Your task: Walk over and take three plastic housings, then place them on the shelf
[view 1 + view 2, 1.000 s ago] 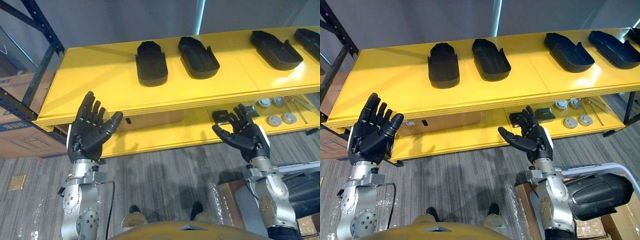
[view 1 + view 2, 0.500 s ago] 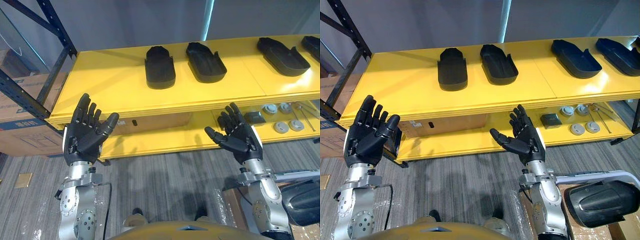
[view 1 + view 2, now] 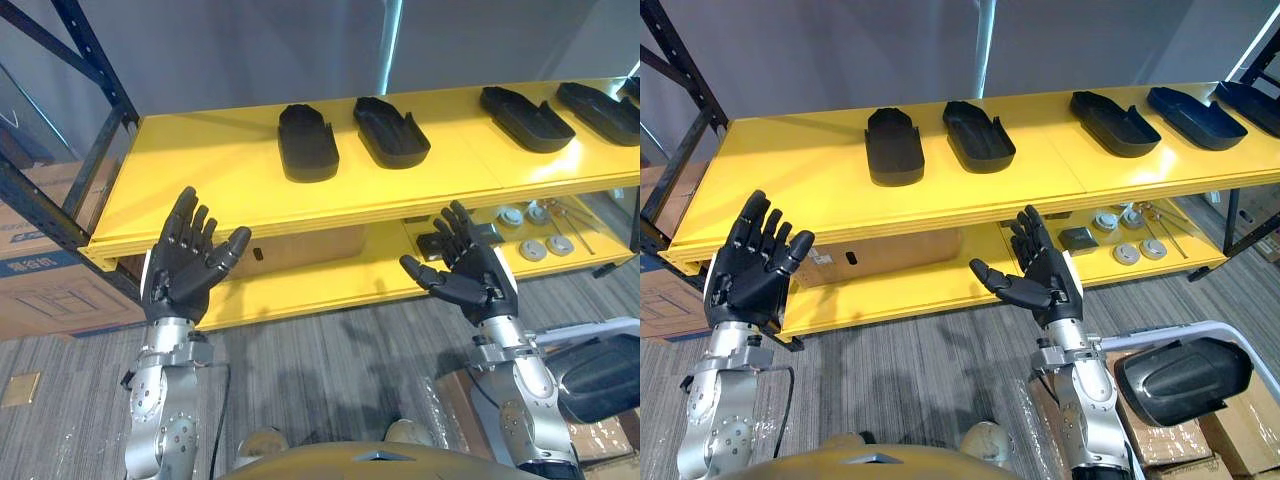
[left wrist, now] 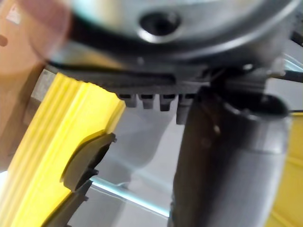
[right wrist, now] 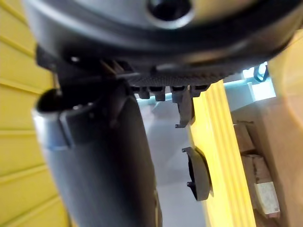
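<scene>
The yellow shelf (image 3: 200,170) stands in front of the robot, and everything here I place against it. On its top board lie five black plastic housings (image 3: 894,146), all with the hollow side up. Two of them are close together near the middle of the shelf, just beside each other but not touching. The other three lie in a row toward the right end, well apart from the first two.

The left hand (image 3: 185,265) is held up before the front edge of the shelf, near its left end. Its fingers are straight and spread, the palm is bare, and it holds nothing. The right hand (image 3: 465,270) is before the shelf's lower board (image 3: 330,275), more toward the right. It is also spread wide with an empty palm. Neither hand touches the shelf or a housing.

On the lower board, at the right, are some round metal parts (image 3: 1127,253) and a small dark block (image 3: 1078,238). A cardboard box (image 3: 880,250) sits under the top board. A dark upright post (image 3: 95,60) rises at the shelf's left end.
</scene>
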Motion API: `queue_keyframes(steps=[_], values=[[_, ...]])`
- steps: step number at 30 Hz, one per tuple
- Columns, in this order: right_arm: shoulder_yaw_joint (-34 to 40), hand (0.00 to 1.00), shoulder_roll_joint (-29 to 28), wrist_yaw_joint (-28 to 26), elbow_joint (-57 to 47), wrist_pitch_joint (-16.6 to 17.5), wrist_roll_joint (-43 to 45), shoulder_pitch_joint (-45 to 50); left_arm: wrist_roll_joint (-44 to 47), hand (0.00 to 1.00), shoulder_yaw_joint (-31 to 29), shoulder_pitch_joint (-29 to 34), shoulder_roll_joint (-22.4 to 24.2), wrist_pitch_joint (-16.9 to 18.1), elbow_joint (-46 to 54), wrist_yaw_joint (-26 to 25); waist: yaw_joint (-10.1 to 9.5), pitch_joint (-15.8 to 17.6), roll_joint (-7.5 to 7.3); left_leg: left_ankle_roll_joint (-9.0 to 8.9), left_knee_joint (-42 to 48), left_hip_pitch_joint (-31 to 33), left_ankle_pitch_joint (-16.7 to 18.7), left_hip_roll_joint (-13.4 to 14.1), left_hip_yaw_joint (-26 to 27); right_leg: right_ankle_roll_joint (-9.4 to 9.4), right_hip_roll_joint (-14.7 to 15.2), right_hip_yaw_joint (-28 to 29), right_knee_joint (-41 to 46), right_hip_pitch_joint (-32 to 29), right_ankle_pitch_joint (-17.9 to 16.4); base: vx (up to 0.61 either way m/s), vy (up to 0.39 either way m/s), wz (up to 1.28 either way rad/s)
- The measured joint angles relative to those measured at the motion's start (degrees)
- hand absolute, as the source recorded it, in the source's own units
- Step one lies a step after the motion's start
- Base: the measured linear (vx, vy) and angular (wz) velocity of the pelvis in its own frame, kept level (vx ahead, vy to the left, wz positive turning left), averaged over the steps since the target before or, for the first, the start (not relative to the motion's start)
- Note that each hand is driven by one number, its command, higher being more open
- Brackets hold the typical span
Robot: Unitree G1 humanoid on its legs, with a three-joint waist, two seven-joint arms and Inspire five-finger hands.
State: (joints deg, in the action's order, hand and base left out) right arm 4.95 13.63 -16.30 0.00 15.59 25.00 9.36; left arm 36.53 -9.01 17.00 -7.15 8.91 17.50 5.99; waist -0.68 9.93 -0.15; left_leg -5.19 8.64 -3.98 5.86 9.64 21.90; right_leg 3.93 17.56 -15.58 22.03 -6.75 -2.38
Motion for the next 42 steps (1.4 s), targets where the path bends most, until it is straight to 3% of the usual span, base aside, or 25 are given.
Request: queue_keyframes(steps=[1, 2, 4, 5, 6, 7, 9, 12, 15, 17, 18, 19, 20, 22, 25, 28, 31, 37, 42], values=[[0.23, 1.0, 0.42, -0.11, 0.44, 0.0, 0.05, -1.39, 0.89, 1.0, 0.08, -0.63, -0.46, 0.15, -0.03, -0.26, -0.24, 0.54, 0.01, -0.24, 0.99, -0.13, 0.15, 1.09, -0.18, -2.03, 0.11, 2.64, 3.43, -1.51, -1.47, -0.13, -0.119, 0.19], [0.34, 1.0, 1.46, -0.7, 0.35, 0.72, 0.24, -2.77, 2.49, 1.0, -0.12, -1.24, -1.73, 1.94, 0.07, -0.72, -0.7, 1.38, 0.63, -1.88, 4.45, 0.97, 1.22, 3.74, -2.08, -0.83, 0.58, 6.31, 4.96, -1.97, -0.73, -0.03, -0.235, 0.43], [0.26, 1.0, 1.65, -1.33, -0.25, 0.74, 0.23, -3.82, 5.16, 1.0, -1.94, -1.1, -3.18, 3.15, 0.69, -1.1, -1.29, 1.22, -2.21, -4.99, 6.97, 1.56, 1.73, 5.31, -4.86, 0.78, 1.64, 2.53, 3.16, 0.85, 0.03, 0.1, -0.402, 0.49], [0.25, 1.0, 1.81, -1.37, -0.36, 0.72, 0.2, -3.93, 6.03, 1.0, -2.47, -0.93, -3.16, 3.41, 0.77, -1.22, -1.7, 0.69, -3.07, -5.88, 7.23, 1.76, 1.65, 5.57, -5.0, 2.86, 1.58, 1.04, 1.71, 2.16, -3.72, 0.18, -0.441, 0.23], [0.43, 1.0, 3.66, -1.08, -0.12, 0.34, 0.21, -5.1, 6.4, 1.0, -2.64, -0.08, -0.66, 3.54, 0.63, -2.27, -2.25, 0.25, -0.66, -7.13, 7.32, 1.7, 1.24, 9.3, -5.88, 4.53, -1.84, -1.41, 0.04, 3.53, -4.79, 0.15, -0.339, 0.08], [0.56, 1.0, 4.41, -0.95, -0.12, 0.29, 0.22, -5.5, 6.45, 1.0, -2.53, 0.37, 0.16, 3.54, 0.66, -2.48, -2.27, 0.38, 0.44, -7.06, 6.87, 1.57, 0.58, 10.52, -6.13, 3.8, -2.99, -2.01, -0.16, 3.7, -5.05, 0.14, -0.258, 0.05], [1.47, 1.0, 5.91, -1.21, -0.11, -0.39, 1.02, -5.87, 7.26, 1.0, -0.89, 2.04, 2.14, 3.28, 0.68, -2.56, -2.15, 0.18, 2.03, -5.82, 6.04, 1.62, -1.49, 12.1, -5.72, 2.12, -4.87, -3.05, -0.43, 3.49, -5.58, 0.14, -0.191, 0.07], [2.67, 1.0, 6.23, -2.1, -0.1, -1.74, 1.32, -5.78, 7.83, 1.0, 1.17, 3.39, 4.29, 3.19, 0.69, -2.44, -0.67, -0.35, 3.05, -2.09, 6.64, 1.69, -5.08, 12.24, -2.27, 1.87, -5.8, -4.35, -3.39, 5.51, -5.29, 0.18, -0.153, 0.1], [3.23, 1.0, 6.18, -3.85, -0.11, -2.8, 1.35, -4.79, 7.81, 1.0, 2.04, 2.91, 4.18, 3.09, 0.6, -2.67, 1.27, -0.29, 2.69, 1.39, 10.07, 4.24, -7.84, 14.22, 2.71, 1.91, -7.11, -7.25, -8.61, 9.48, -3.22, 0.19, -0.036, 0.36], [4.37, 1.0, 5.56, -4.08, -0.12, -2.79, 1.36, -2.74, 7.53, 1.0, 3.26, 2.4, 4.06, 2.93, 0.45, -2.75, 1.81, -0.09, 2.4, 2.03, 12.68, 5.94, -9.12, 15.05, 4.99, 1.53, -7.47, -9.68, -11.71, 12.52, -2.39, 0.19, -0.03, 0.6], [5.2, 1.0, 4.45, -4.01, -0.13, -2.71, 1.37, -1.73, 7.23, 1.0, 3.94, 2.46, 4.12, 2.91, 0.42, -2.62, 1.77, 0.6, 1.61, -0.18, 13.74, 6.71, -7.36, 14.27, 5.11, 1.49, -6.69, -10.42, -12.91, 14.12, -2.21, 0.09, 0.067, 0.43], [5.91, 1.0, 3.08, -3.4, -0.14, -2.53, 1.31, -0.89, 7.0, 1.0, 4.99, 2.78, 4.11, 2.87, 0.43, -2.06, 1.21, 0.89, 1.77, -2.63, 12.21, 6.52, -4.58, 10.63, 3.94, 2.11, -5.8, -10.97, -14.09, 15.48, -1.84, 0.08, 0.14, 0.29], [6.4, 1.0, 2.44, -1.8, -0.14, -1.74, 1.12, -0.72, 6.91, 1.0, 5.8, 2.95, 4.1, 2.86, 0.65, -1.22, 0.8, 0.95, 2.63, -1.85, 7.06, 6.17, -3.79, 6.27, 1.96, 2.89, -5.36, -10.98, -14.73, 15.75, -1.38, 0.07, 0.177, 0.09], [4.65, 1.0, 0.89, 1.23, -0.25, -0.46, -0.58, -0.82, 6.85, 1.0, 5.8, 2.75, 3.81, 2.93, 0.94, -0.19, 0.45, 1.11, 2.46, -0.44, 3.64, 4.6, -4.01, 3.15, 1.62, 4.05, -4.49, -10.53, -15.55, 15.47, -0.65, 0.05, 0.152, 0.0], [2.52, 1.0, 0.77, 6.76, -0.9, 1.31, -7.49, -1.67, 6.02, 1.0, 5.59, 2.85, 3.81, 2.47, 0.94, 0.41, -1.0, 1.73, 0.75, 0.58, 0.9, 2.8, -3.81, 0.17, 4.24, 5.43, -2.65, -9.02, -19.03, 15.74, 1.87, 0.02, 0.153, -0.25], [2.57, 1.0, 0.73, 10.72, -3.45, 2.5, -11.56, -1.69, 5.93, 1.0, 4.87, 2.89, 3.81, 2.31, 1.1, 1.92, -0.41, 1.55, 0.61, 1.47, -2.12, 1.01, -4.46, -2.54, 5.51, 6.04, -0.77, -8.67, -19.46, 15.75, 2.61, 0.04, 0.123, -0.16], [3.25, 1.0, 1.22, 14.52, -4.05, 3.69, -14.15, -2.42, 5.97, 1.0, 4.7, 2.55, 3.74, 2.31, 3.15, 3.28, -0.09, 1.45, 0.58, 1.63, -2.91, 1.21, -4.5, -3.19, 5.58, 5.89, -0.39, -9.32, -19.46, 15.08, 3.05, 0.04, 0.069, -0.03], [4.95, 1.0, 8.97, 23.76, 1.86, 3.81, -17.96, -14.25, 6.11, 1.0, 7.67, 1.16, 2.49, 1.3, 3.33, 4.94, -0.18, 0.35, 0.87, 2.12, -3.56, 3.54, -5.55, -3.39, 3.85, 5.74, -0.72, -12.31, -20.25, 14.22, 4.35, 0.0, 0.005, 0.14], [5.28, 1.0, 11.91, 26.72, 6.0, 3.67, -18.01, -19.89, 6.13, 1.0, 9.31, 1.58, 1.84, 0.63, 3.1, 5.42, -0.99, 0.18, 1.01, 2.65, -6.1, 3.81, -7.48, -3.92, 2.45, 5.35, -0.94, -14.83, -20.28, 14.11, 5.48, -0.01, 0.02, 0.21]])
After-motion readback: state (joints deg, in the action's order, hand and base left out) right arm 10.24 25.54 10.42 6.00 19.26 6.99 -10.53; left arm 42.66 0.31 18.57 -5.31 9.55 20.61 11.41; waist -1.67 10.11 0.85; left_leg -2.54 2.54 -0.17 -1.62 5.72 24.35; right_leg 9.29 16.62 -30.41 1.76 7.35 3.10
